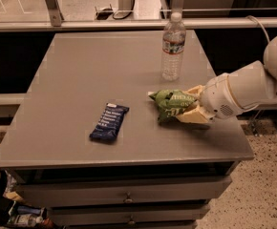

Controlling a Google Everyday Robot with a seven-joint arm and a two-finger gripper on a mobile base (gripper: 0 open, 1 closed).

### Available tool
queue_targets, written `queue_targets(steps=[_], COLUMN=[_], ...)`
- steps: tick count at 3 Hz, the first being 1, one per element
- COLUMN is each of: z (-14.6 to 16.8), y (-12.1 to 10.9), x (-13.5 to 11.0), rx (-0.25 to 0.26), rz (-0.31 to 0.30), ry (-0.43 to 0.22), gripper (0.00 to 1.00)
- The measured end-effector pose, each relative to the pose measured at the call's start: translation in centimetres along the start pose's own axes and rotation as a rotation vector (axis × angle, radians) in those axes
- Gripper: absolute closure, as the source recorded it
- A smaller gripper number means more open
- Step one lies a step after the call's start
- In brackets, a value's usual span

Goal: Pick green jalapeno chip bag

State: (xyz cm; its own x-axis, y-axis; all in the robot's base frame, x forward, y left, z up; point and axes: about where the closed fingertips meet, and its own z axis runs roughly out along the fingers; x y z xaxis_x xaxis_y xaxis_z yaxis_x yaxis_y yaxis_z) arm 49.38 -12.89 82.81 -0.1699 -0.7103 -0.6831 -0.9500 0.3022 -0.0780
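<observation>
Right, nearest us the dark blue bar wrapper (109,123) lies on the surface (81,70); beyond it the gripper (186,105) pinches its fingers (192,117) on the green jalapeno chip bag (171,101) near the right edge, grasp looks made, straight lift next, minding the water bottle (173,46) behind

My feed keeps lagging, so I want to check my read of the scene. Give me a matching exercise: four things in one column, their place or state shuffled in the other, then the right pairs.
Things:
1. green jalapeno chip bag
2. water bottle
3. dark blue bar wrapper
4. gripper

Places or states:
A. lies flat, front-left of the middle of the table
B. stands upright toward the back
C. comes in from the right side, jaws closed on the bag
D. crumpled, held between the jaws

Pairs: 1-D, 2-B, 3-A, 4-C.
</observation>
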Motion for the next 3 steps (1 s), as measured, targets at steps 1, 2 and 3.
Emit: queue_targets(steps=[1, 2, 3], z=[-0.01, -0.01, -0.01], y=[0.0, 0.0, 0.01], x=[-0.01, -0.01, -0.03], rx=[0.0, 0.0, 0.0], rz=[0.0, 0.0, 0.0], ry=[0.0, 0.0, 0.0], gripper=[1.0, 1.0, 1.0])
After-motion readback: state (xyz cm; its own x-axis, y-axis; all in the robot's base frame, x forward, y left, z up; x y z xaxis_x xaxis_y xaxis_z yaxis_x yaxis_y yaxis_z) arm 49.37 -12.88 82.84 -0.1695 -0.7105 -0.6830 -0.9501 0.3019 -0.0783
